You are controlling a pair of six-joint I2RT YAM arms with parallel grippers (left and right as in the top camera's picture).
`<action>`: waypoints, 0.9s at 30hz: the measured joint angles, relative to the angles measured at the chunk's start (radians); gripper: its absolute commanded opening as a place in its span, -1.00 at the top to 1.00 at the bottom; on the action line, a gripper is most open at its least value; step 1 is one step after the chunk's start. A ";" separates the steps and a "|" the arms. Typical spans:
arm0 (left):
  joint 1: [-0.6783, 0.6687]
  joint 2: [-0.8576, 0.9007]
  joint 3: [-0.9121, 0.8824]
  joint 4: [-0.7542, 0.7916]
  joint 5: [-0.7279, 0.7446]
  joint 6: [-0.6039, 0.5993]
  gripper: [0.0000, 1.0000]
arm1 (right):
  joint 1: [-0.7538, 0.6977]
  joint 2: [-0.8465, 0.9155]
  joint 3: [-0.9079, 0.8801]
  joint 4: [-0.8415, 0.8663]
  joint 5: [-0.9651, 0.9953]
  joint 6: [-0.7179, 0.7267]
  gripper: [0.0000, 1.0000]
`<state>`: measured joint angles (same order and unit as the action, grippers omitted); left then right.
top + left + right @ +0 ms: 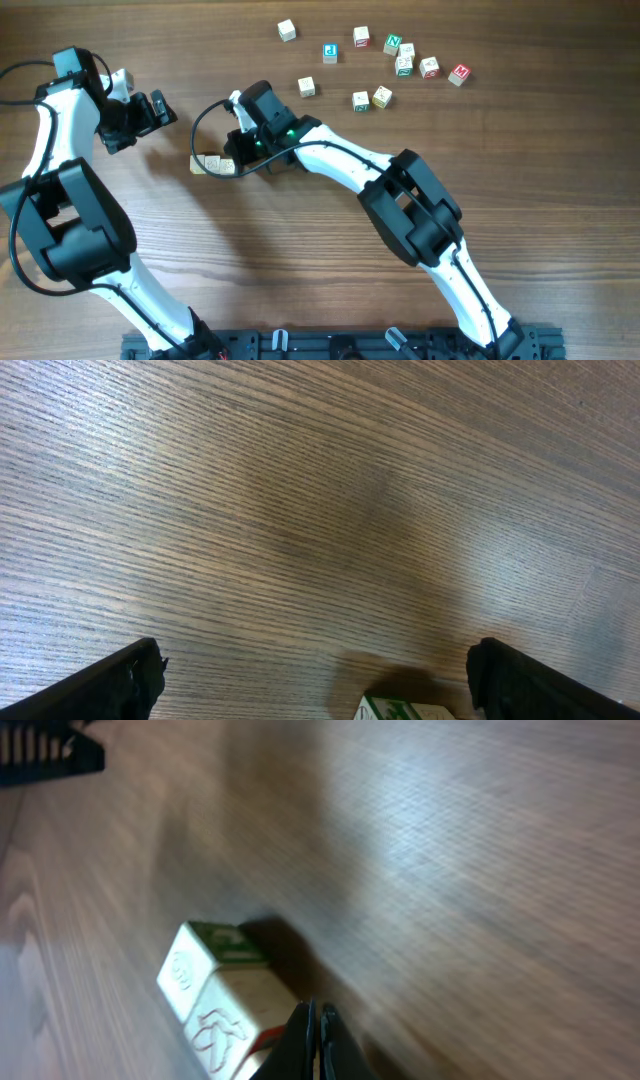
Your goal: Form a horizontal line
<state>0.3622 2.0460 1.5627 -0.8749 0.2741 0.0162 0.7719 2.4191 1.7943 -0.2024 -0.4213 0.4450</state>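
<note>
The horizontal line (212,164) is a short row of pale cream cubes left of the table's centre. Three cubes show and the right end is partly hidden under my right gripper (243,158). In the right wrist view the row (215,992) lies just left of my right gripper (315,1025), whose fingers are pressed shut with nothing between them, at the row's end. My left gripper (160,108) is open and empty, up and left of the row. In the left wrist view, a cube's edge with green print (405,710) shows between the open jaws (315,680).
Several loose cubes with coloured letters are scattered at the back right, among them a blue-lettered one (329,52), a red-lettered one (458,73) and a plain one (306,87). The right arm reaches across the table's middle.
</note>
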 measured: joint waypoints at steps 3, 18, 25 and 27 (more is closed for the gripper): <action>0.000 0.000 0.000 0.000 0.000 0.000 -1.00 | -0.046 0.000 0.012 -0.043 0.011 0.000 0.91; 0.000 0.000 0.000 0.000 0.000 0.000 -1.00 | -0.023 -0.269 -0.052 -0.457 0.098 0.035 0.91; 0.000 0.000 0.000 0.000 0.000 0.000 -1.00 | 0.149 -0.263 -0.112 -0.290 0.179 0.044 0.91; 0.000 0.000 0.000 0.000 0.000 0.000 -1.00 | 0.143 -0.244 -0.112 -0.279 0.174 0.045 0.91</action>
<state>0.3622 2.0460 1.5627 -0.8749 0.2737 0.0162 0.9154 2.1754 1.6821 -0.4816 -0.2470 0.4896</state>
